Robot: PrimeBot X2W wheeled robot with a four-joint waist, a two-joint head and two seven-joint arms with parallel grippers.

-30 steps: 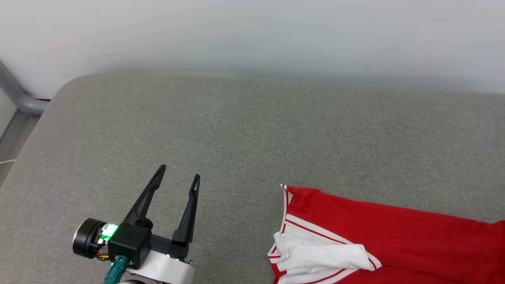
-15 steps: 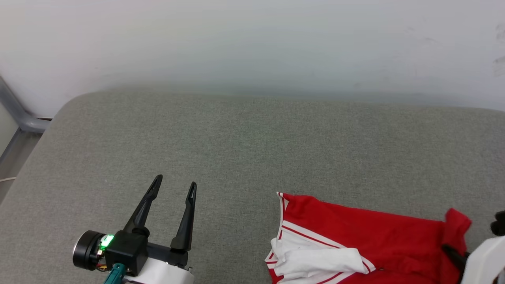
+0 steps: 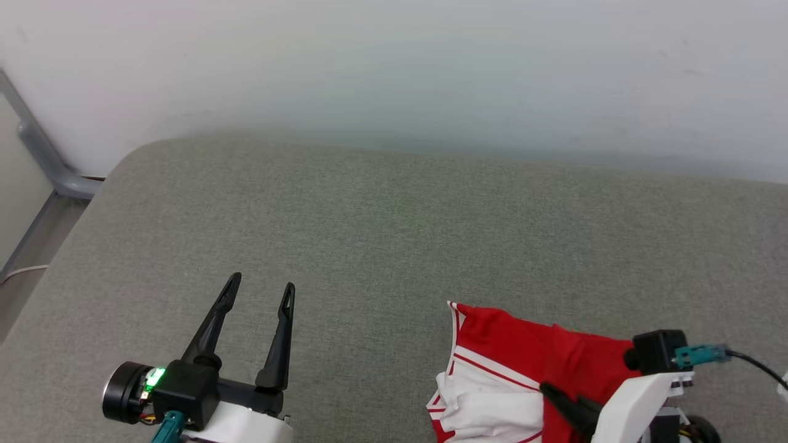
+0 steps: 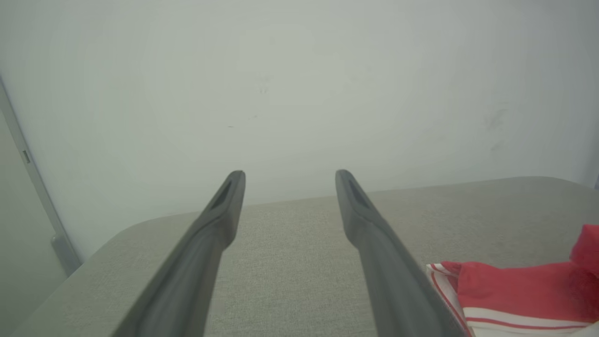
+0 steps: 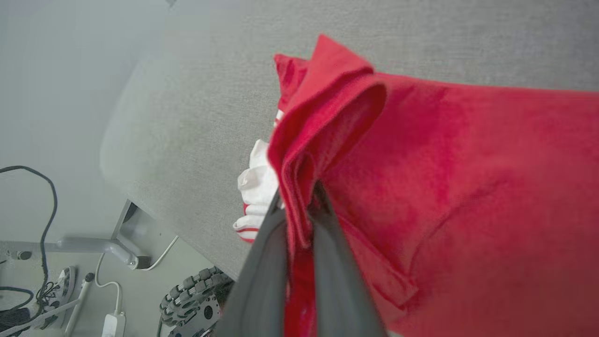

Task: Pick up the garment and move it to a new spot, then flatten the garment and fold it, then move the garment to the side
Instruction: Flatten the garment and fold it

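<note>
Here the right gripper (image 5: pixel 299 193) pinches a fold of the garment (image 5: pixel 444 164).

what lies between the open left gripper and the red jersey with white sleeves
Nothing: in the head view, a bare stretch of grey fabric tabletop separates the left gripper from the red white-sleeved jersey.

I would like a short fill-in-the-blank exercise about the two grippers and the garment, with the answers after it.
1. The right gripper is ____ on the garment.
2. The left gripper is ____ and holds nothing.
3. The garment lies on a ____ table.
4. Its sleeve is ____ with red stripes.
Answers: shut; open; grey; white.
</note>
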